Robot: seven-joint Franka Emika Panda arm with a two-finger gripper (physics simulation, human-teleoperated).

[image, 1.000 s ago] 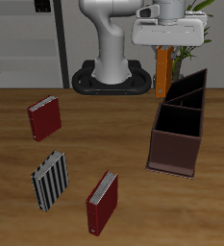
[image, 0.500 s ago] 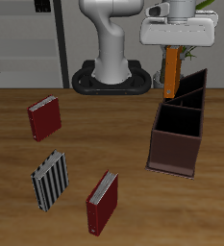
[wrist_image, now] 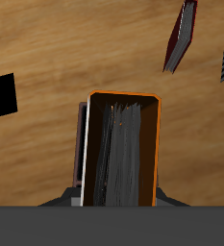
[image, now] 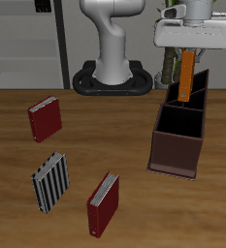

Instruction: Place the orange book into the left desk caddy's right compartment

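Observation:
My gripper (image: 186,50) is shut on the orange book (image: 185,77), which hangs upright and slightly tilted in the air. In the exterior view the book's lower end overlaps the blackish box (image: 194,90). The left desk caddy (image: 173,153), dark reddish-brown, is one piece with that box, which is its rear part, with its dark open top (image: 180,123) below and in front of the book. I cannot tell its right compartment apart. In the wrist view the orange book (wrist_image: 123,149) fills the middle, its grey page edges facing the camera.
A dark red book (image: 45,119) stands farther back on the table. A black-and-white striped book (image: 53,181) and a second dark red book (image: 103,203) stand near the front edge. The robot's base (image: 113,79) is at the back.
My gripper has carried the orange book sideways, away from the robot's base, from beside the caddy to over its blackish rear part. The grip is unchanged.

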